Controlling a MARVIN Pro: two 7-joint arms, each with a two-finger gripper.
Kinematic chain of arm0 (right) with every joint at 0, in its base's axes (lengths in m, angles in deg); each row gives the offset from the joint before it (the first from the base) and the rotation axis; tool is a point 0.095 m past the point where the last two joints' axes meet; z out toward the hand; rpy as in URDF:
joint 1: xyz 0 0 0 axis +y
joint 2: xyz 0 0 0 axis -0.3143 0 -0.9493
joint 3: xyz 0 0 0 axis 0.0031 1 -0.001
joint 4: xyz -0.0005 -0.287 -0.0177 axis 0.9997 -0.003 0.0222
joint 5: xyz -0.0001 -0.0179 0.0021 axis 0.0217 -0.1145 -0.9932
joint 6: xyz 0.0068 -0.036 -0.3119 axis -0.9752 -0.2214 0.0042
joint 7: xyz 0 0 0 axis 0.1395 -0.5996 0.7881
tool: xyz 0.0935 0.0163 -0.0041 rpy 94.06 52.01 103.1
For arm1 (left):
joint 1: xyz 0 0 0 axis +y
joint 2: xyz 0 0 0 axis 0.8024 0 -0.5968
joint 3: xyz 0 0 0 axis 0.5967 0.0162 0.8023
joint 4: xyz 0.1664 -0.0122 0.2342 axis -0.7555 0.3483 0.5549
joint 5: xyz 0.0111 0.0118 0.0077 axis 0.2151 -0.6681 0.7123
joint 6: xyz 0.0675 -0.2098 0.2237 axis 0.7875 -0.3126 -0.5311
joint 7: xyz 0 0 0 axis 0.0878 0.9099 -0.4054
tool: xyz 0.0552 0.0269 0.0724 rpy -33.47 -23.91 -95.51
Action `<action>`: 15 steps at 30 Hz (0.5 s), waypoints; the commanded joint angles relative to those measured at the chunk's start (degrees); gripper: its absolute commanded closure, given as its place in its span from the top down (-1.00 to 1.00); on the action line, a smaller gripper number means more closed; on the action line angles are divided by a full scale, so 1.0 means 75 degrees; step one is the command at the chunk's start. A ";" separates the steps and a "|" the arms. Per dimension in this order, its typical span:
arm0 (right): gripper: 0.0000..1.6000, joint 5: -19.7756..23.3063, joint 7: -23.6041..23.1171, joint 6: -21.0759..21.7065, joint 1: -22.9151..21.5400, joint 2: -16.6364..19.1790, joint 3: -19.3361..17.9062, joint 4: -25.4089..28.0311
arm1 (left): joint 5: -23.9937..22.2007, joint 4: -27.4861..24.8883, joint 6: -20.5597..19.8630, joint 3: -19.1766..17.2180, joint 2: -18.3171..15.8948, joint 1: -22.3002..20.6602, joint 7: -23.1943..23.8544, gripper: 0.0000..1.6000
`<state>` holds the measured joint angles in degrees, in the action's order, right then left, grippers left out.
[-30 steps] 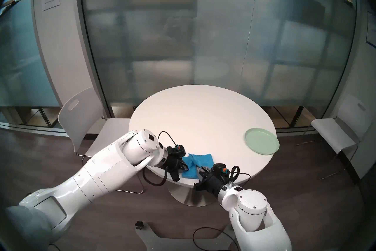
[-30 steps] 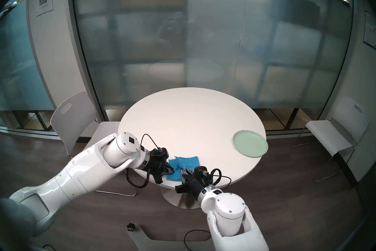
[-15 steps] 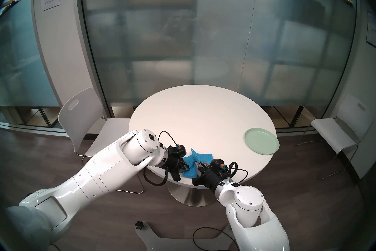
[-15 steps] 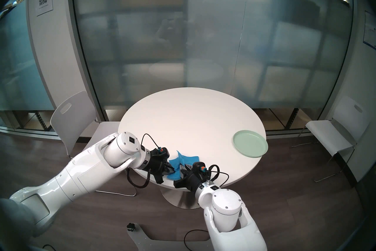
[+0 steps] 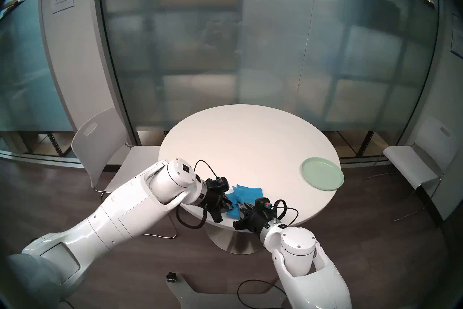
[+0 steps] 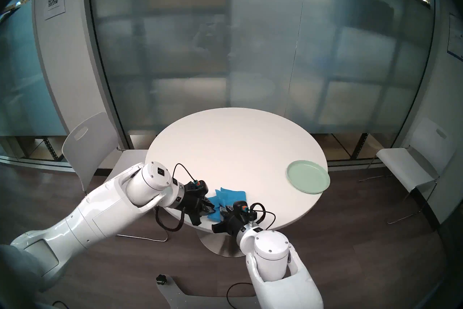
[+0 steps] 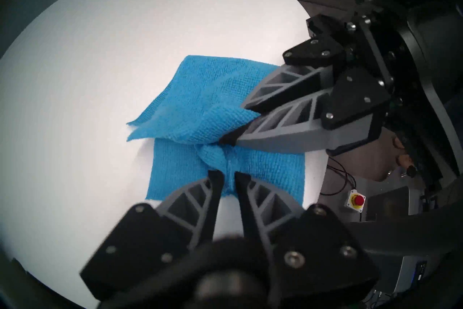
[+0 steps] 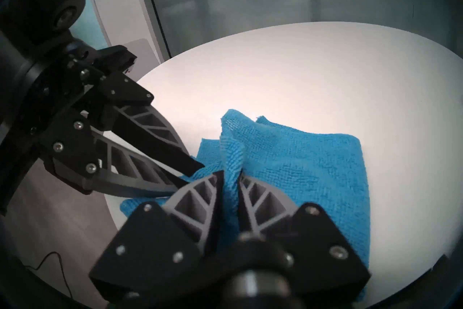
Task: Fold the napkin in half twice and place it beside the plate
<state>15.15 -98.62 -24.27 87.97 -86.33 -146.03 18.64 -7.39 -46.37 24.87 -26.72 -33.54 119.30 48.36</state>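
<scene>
- You have the napkin (image 7: 220,110) near the front edge of the tabletop (image 5: 250,145), on your left half of it, well apart from the plate (image 5: 322,173), which sits at the right rim.
- Your left gripper (image 7: 226,179) has its fingers clamped on a small pinch of the napkin's near edge; the gap between them is narrow and filled with blue cloth.
- Your right gripper (image 8: 231,180) is likewise clamped on a raised ridge of cloth, with a loose flap standing up above the fingers.
- Judging by the layers, the napkin looks partly folded: one flap lies over a lower layer, but the edges do not line up and the middle is bunched where the two grippers meet.
- Whether this is the first fold or the second in hand, you cannot tell for sure from these views.
- Left to do, as it appears: flatten and finish the folding, then carry the napkin across to the plate.
- In the head views both grippers cover much of the napkin, so its outline is hard to read.
- The napkin's underside and the corner beneath the right gripper are hidden.
</scene>
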 commanded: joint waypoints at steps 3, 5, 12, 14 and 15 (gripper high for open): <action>-0.29 -0.0039 -0.0195 0.0090 -0.0133 0.0149 0.0014 0.0157 | -0.0054 -0.0308 -0.0038 -0.0100 -0.0038 -0.0039 -0.0036 0.69; -0.30 -0.0047 -0.0227 0.0100 -0.0095 0.0170 -0.0006 0.0180 | -0.0066 -0.0347 -0.0072 -0.0110 -0.0062 -0.0041 -0.0055 0.83; -0.31 -0.0025 -0.0301 0.0084 0.0060 0.0247 -0.0117 0.0225 | -0.0132 -0.0421 -0.0172 -0.0228 -0.0207 -0.0001 -0.0171 1.00; -0.31 -0.0018 -0.0295 0.0038 0.0077 0.0263 -0.0161 0.0206 | -0.0154 -0.0412 -0.0160 -0.0268 -0.0252 0.0004 -0.0188 1.00; -0.31 -0.0014 -0.0290 0.0036 0.0088 0.0263 -0.0188 0.0225 | -0.0170 -0.0415 -0.0162 -0.0285 -0.0274 0.0003 -0.0198 1.00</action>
<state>14.51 -100.80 -22.97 88.12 -84.42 -146.62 18.91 -8.17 -48.32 23.39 -27.48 -34.82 119.44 47.13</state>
